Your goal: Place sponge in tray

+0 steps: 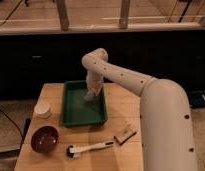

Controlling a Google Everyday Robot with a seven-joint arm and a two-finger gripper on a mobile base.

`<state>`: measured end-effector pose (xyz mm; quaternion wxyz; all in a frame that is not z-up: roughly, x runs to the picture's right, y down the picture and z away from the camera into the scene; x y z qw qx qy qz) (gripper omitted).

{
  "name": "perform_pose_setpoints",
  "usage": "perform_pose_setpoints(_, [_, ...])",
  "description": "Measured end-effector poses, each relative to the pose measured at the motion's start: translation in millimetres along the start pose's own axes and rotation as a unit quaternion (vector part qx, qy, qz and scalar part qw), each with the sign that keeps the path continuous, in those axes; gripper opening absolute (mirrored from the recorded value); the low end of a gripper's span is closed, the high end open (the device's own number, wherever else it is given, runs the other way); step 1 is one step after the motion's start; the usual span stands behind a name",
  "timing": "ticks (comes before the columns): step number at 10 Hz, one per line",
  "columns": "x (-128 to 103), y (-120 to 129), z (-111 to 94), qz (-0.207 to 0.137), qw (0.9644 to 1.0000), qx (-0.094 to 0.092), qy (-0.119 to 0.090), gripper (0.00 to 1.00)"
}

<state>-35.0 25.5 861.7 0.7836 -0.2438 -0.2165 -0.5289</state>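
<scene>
- The gripper (91,93) hung over the tray's (71,120) right side; finger state could not be told.
- The sponge (90,94) appeared at its tip, above the tray floor.
- Risk: release near the right wall might tip the sponge onto the table (51,92).

I see a wooden table (121,107). On it sit a green tray (71,119), a red bowl (44,139), a white cup (43,109), a brush (88,148) and a wood block (124,134). The gripper (91,93) hangs over the tray.

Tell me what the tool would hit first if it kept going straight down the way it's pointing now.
The tool points downward over the green tray, near its right side. Going straight on, it would most likely meet the tray's flat bottom first. The sponge seems to sit at its tip, so that would probably touch down first, though depth is unclear.
</scene>
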Motion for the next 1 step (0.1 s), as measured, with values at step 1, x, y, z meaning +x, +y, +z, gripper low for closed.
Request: perform_pose_setpoints(1, [0.0, -0.3, 0.7, -0.002, 1.0, 0.001, -0.001, 0.38])
